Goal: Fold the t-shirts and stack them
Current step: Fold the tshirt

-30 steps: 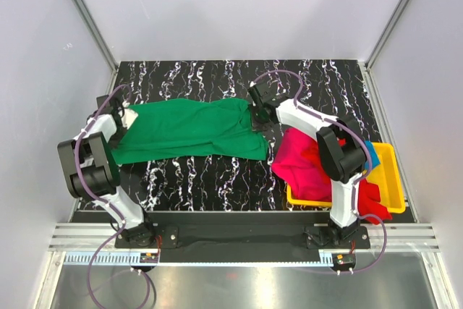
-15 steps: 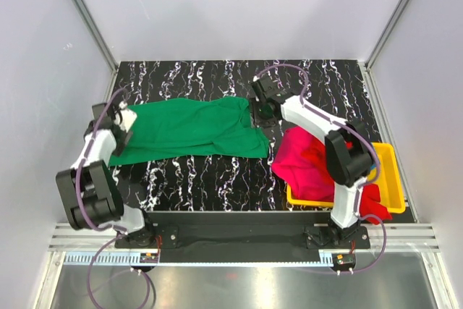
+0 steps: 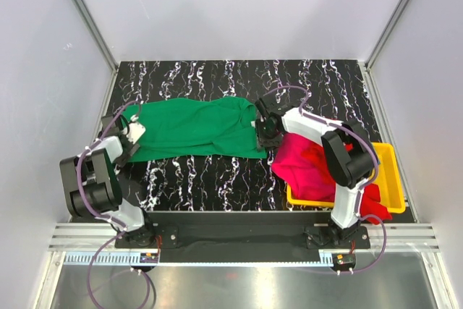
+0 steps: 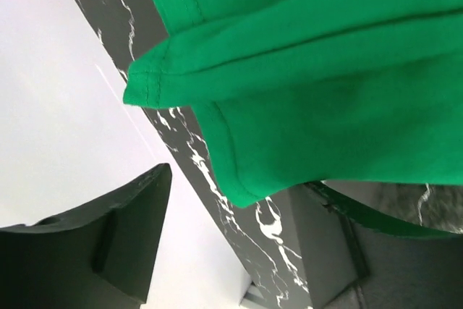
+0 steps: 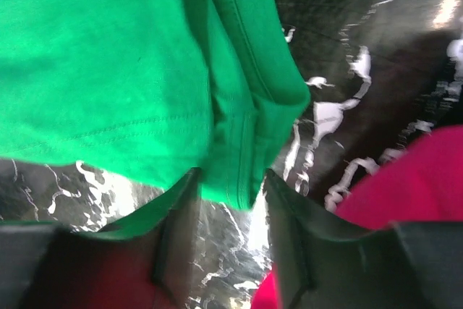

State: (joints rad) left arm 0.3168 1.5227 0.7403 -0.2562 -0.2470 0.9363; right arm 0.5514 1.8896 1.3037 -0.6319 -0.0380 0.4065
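scene: black white-veined table (image 3: pixel 217 77), two arms at the near edge, walls all round
green t-shirt (image 3: pixel 195 128): lies spread out wide across the table middle, long side running left to right, a few wrinkles, one fold line along its length
green t-shirt ends: left end by the left gripper, right end by the right gripper
left gripper (image 3: pixel 130 135): at the shirt's left end, low over the table
left fingers (image 4: pixel 116 251): wide apart, clamped on nothing; a hemmed corner of green cloth dips into the gap, table showing beside it
left extra: thin green edge lies along the far finger in the wrist view; can't tell if it rests on it
right gripper (image 3: pixel 265 131): at the shirt's near right corner, between the green cloth and the pink one
right fingers (image 5: pixel 289 251): parted, medium gap; the stitched green hem sits in the mouth of the gap, table visible below it, no pinch seen
magenta-pink t-shirt (image 3: pixel 304 164): crumpled, draped over the left rim of the yellow tray (image 3: pixel 394 168), part of it on the table, close to the green shirt's right corner
red t-shirt (image 3: pixel 375 200): bunched, hangs over the tray's near right corner
tray: near right part of the table, beside the right arm
stack: no folded shirt anywhere
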